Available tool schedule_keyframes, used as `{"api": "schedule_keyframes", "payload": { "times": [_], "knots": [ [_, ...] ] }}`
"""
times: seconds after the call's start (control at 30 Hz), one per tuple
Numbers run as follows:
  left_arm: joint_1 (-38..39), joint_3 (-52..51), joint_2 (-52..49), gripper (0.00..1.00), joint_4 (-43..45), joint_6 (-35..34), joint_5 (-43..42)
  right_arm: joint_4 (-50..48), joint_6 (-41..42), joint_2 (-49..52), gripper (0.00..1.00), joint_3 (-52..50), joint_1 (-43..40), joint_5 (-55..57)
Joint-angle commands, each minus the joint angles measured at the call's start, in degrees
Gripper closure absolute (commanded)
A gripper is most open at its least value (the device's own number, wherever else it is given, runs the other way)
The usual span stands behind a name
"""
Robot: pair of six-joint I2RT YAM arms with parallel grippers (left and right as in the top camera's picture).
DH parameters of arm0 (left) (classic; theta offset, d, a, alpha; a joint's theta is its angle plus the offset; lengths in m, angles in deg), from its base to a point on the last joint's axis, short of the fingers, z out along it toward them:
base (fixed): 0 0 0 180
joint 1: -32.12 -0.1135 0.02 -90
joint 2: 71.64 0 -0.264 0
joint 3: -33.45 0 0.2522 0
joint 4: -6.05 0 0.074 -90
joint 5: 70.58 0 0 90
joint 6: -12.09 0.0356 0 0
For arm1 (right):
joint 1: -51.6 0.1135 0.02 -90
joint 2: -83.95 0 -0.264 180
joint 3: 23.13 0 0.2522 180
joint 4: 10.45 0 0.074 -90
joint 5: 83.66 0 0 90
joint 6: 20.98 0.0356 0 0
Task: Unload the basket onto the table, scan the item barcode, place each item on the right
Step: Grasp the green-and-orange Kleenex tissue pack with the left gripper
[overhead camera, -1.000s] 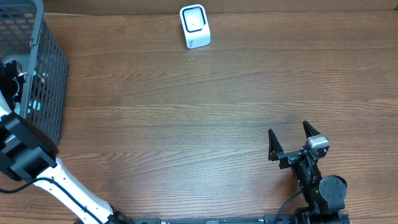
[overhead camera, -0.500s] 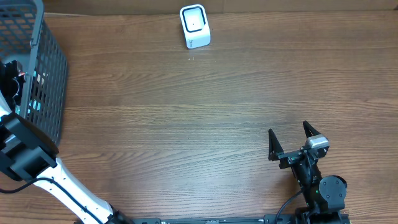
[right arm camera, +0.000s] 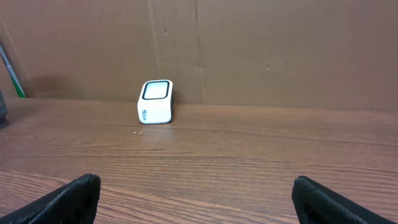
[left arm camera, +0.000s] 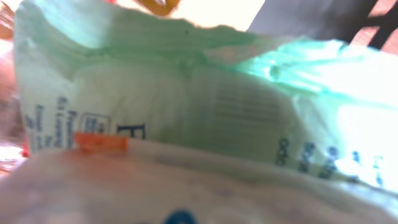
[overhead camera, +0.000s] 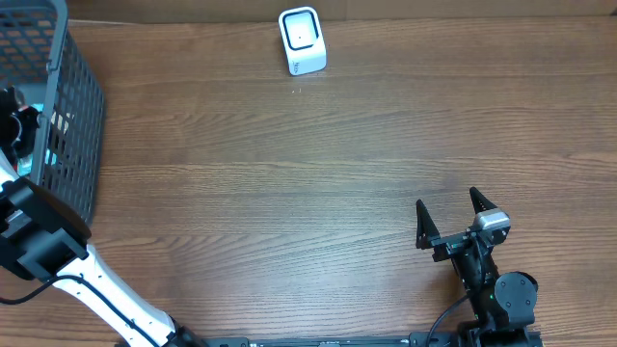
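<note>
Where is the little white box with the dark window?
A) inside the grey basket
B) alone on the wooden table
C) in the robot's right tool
B: the small white box scanner stands alone on the brown wooden table, away from the grey mesh basket and the open right tool.

Green packet (left arm camera: 186,118) blurred, glare at right — other views sharp, evenly lit

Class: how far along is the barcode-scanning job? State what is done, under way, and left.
Done: nothing scanned yet; the scanner stands alone. In hand: the left arm reaches into the basket, its camera close against a pale green packet; the gripper has closed on it. Left: lift it out and show its barcode to the scanner. The right gripper sits open.
</note>
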Motion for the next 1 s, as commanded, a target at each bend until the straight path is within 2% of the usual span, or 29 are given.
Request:
{"api": "schedule_keyframes", "payload": {
  "times": [0.0,0.6,0.97],
  "knots": [
    [0.11,3.30,4.37,0.56,-0.22,-2.27,-0.66,-0.17,0.20,-0.46,0.00,-0.61,-0.22,0.28],
    [0.11,3.58,29.31,0.58,3.48,-9.57,-0.26,-0.17,0.20,-0.46,0.00,-0.61,-0.22,0.28],
    [2.10,3.58,39.36,0.59,-0.55,-13.07,-0.66,-0.17,0.20,-0.46,0.00,-0.61,-0.22,0.28]
  ]
}}
